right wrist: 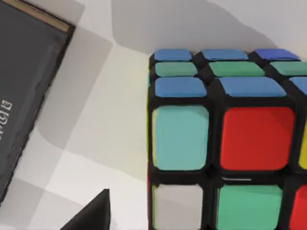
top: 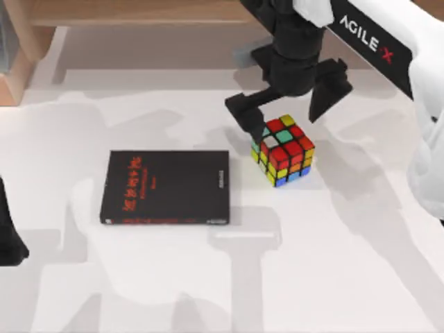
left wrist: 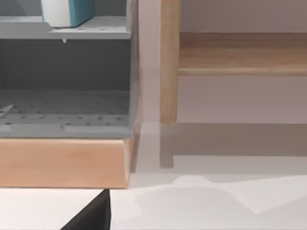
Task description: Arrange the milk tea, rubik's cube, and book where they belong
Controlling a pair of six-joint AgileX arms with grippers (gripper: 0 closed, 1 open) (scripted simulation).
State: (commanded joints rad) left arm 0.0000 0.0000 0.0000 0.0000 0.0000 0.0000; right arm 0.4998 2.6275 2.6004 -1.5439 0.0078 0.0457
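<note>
A: Right hand sits over the rubik's cube, fingers spread apart, one on the cube's upper-left side, the other up and to its right. Nothing gripped. Cube rests on the worktop, right of centre, just beside the book but not touching.

B: Handling?

A: My judgement: cube is rigid and light, with smooth stickers that could slip. Best taken across two opposite flat faces, squarely, not corner to corner. It stands turned relative to the book's edges.

B: Appearance?

A: Scrambled; red, yellow, orange, teal, blue and white stickers on a black frame. Book is thin, flat, black with red lettering; probably awkward to lift off a flat surface.

B: Left hand?

A: Parked at the left edge; can't tell its fingers.
</note>
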